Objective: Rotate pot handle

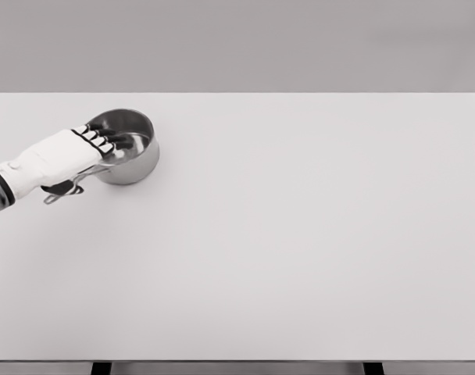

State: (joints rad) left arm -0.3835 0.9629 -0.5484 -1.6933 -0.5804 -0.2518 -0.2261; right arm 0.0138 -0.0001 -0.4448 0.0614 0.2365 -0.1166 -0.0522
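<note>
I see my left arm (11, 181) coming in from the left edge, forearm angled up and to the right. My left hand (69, 152) lies palm down, knuckles up, fingers (97, 141) extended forward and slightly bent, close together.

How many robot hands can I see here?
1. The left hand comes in from the picture's left and lies over the handle and near rim of the metal pot. The right hand is out of view.
</note>
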